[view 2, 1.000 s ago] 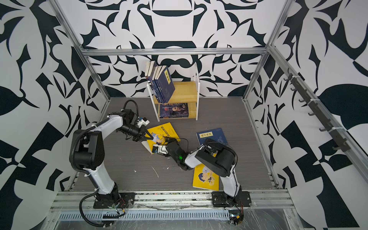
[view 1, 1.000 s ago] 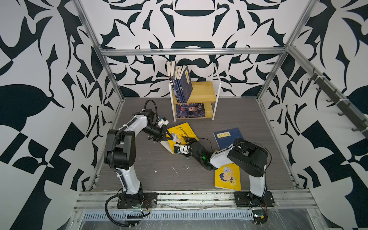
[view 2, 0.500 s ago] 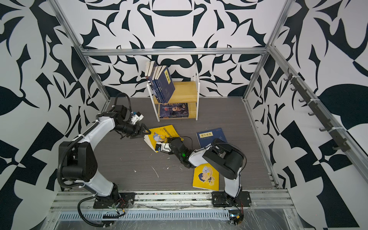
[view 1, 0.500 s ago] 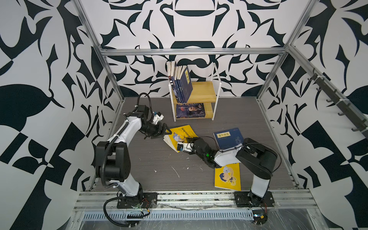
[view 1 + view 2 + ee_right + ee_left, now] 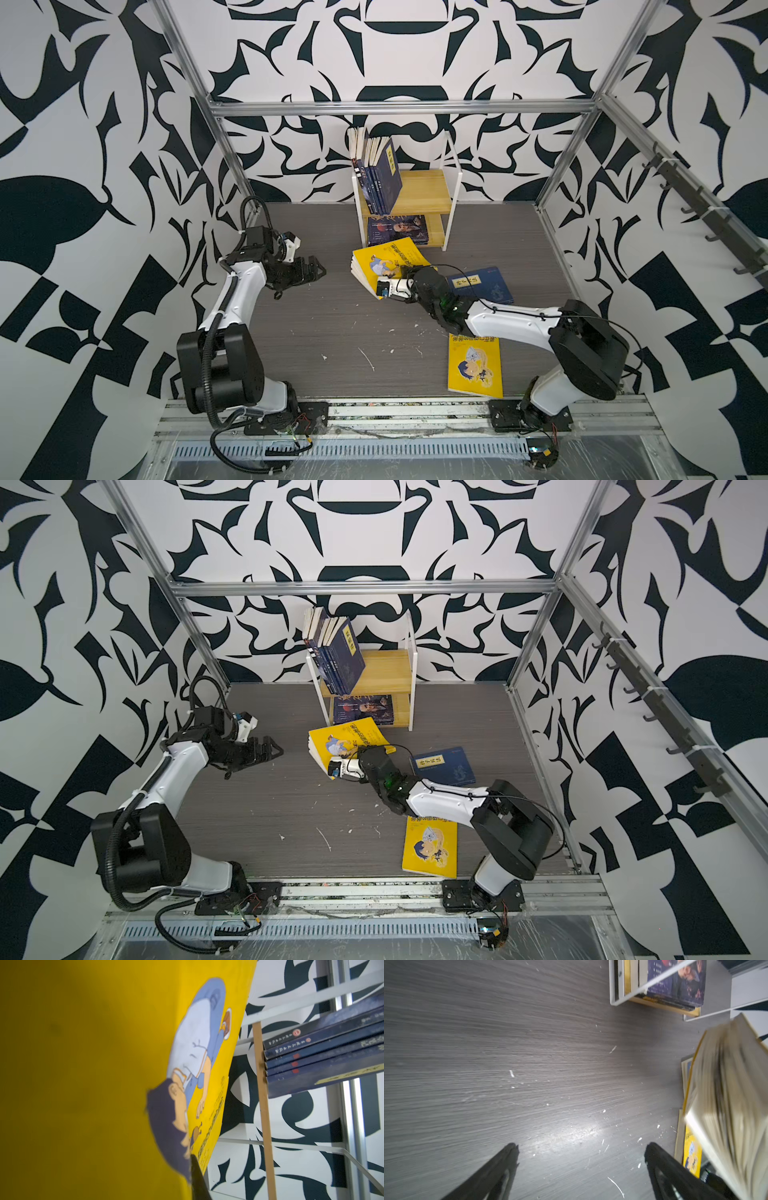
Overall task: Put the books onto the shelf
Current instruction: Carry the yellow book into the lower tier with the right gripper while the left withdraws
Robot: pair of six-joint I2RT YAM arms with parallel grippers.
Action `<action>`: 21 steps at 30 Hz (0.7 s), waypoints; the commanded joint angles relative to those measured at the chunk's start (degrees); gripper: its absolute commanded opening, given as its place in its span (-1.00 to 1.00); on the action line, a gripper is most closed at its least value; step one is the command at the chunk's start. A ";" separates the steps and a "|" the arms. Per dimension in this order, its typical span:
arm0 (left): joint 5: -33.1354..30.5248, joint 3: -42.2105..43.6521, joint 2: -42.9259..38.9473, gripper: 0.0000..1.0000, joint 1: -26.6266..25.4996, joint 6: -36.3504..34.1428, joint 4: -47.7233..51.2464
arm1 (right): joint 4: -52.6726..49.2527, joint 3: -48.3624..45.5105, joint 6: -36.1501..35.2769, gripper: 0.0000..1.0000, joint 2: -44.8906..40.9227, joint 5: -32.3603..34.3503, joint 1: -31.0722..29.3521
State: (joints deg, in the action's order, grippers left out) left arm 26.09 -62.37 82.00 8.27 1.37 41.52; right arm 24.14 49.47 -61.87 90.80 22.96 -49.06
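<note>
1. between the jaws of the right gripper [image 5: 401, 274]: yellow cartoon book [image 5: 384, 259], clamped, tilted up, shelf [image 5: 424, 191] just beyond.
2. left gripper [image 5: 313, 268] spread wide, empty, well apart from that book.
3. navy book [image 5: 478, 284] lies flat close beside right gripper.

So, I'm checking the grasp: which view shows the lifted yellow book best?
A top view: the whole lifted yellow book shows, tilted off the floor, right gripper at its corner. The right wrist view sees only its cover, close up; the left wrist view only blurred page edges.
</note>
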 commanded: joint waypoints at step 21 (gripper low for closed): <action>2.46 5.43 -7.05 0.99 7.46 0.56 -5.71 | 2.56 24.10 2.81 -1.00 18.43 17.11 7.46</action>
State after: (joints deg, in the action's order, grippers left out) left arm 27.27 -57.74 76.23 15.49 1.65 36.16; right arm 22.39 68.34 -62.30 110.13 37.23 -42.15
